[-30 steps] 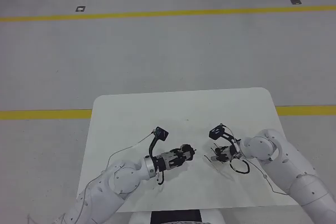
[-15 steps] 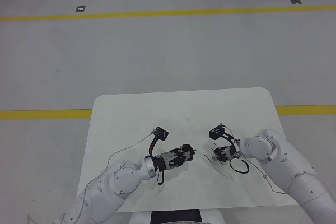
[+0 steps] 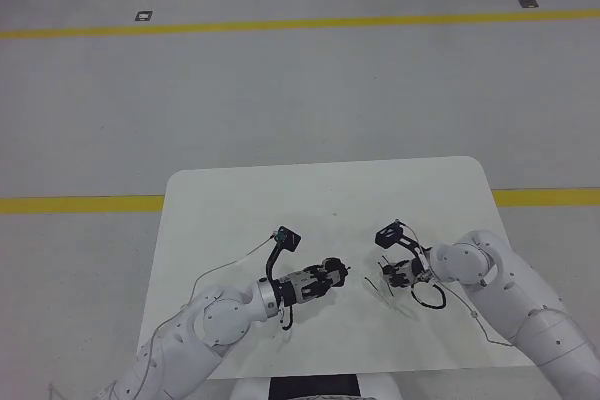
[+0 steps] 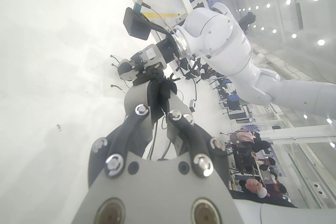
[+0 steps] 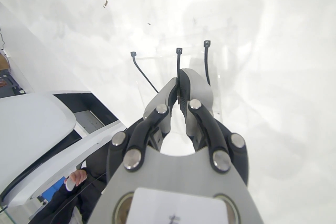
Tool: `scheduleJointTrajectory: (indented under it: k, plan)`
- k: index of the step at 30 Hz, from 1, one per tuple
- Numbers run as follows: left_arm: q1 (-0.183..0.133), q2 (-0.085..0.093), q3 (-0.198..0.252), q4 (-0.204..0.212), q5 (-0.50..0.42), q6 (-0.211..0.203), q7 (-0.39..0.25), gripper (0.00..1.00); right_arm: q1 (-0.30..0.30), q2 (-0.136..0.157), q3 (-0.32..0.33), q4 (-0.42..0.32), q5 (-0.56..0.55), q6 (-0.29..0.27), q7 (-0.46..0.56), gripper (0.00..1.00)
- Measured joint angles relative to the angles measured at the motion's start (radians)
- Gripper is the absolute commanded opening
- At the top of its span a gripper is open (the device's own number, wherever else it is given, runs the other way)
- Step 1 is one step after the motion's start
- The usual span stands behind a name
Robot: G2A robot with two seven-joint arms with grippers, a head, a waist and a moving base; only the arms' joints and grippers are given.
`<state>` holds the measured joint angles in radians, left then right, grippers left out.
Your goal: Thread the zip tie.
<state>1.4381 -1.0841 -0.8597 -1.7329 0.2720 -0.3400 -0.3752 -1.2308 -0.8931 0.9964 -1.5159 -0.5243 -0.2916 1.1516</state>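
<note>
Hard to make out: a dark, crumpled shape sits at the tips of the left gripper [image 4: 158, 93]. We cannot tell whether it is pad rubber or something held.
Left gripper state: its grey fingers [image 4: 136, 101] are drawn close together, and the dark shape fills the narrow space between them.
Hidden: the lower run of the middle zip tie [image 5: 179, 62] disappears between the ribbed black pads [image 5: 173, 96] of the right gripper [image 5: 179, 79]. We cannot see its foot.
Right gripper state: pressed together, pinching the middle zip tie partway along its strap.
Task thing: the middle zip tie is a thin black plastic strap with a small square head at its free end. It stands in a clear holder [image 5: 157, 57] between two other zip ties [image 5: 207, 62] of the same make, one of which leans away.
Place: from above, the holder is on the near half of the table [image 3: 280, 210], right of its middle. The left gripper is near it, with a gap between.
Writing: we see a white label [image 5: 173, 205] on the right wrist, but its dark mark is cut off at the edge and unreadable.
Surfaces: the table is smooth, white and round-cornered, with a few dark flecks [image 5: 105, 3]. The holder shows mostly as faint edges.
</note>
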Motion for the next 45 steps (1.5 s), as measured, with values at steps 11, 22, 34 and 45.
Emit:
scheduleJointTrajectory:
  k: [11, 22, 34, 45]
  plan:
    - [0.000, 0.000, 0.000, 0.000, 0.000, 0.000, 0.000, 0.00, -0.052, 0.023, 0.094, -0.048, 0.084, -0.048, -0.038, 0.00]
    - [0.000, 0.000, 0.000, 0.000, 0.000, 0.000, 0.000, 0.00, -0.157, 0.060, 0.232, -0.128, 0.273, -0.048, -0.117, 0.00]
    - [0.000, 0.000, 0.000, 0.000, 0.000, 0.000, 0.000, 0.00, -0.167, 0.064, 0.239, -0.133, 0.302, -0.048, -0.123, 0.00]
    - [-0.002, -0.005, 0.016, 0.005, 0.002, 0.019, 0.017, 0.00, -0.226, 0.063, 0.285, -0.179, 0.313, -0.049, -0.326, 0.00]
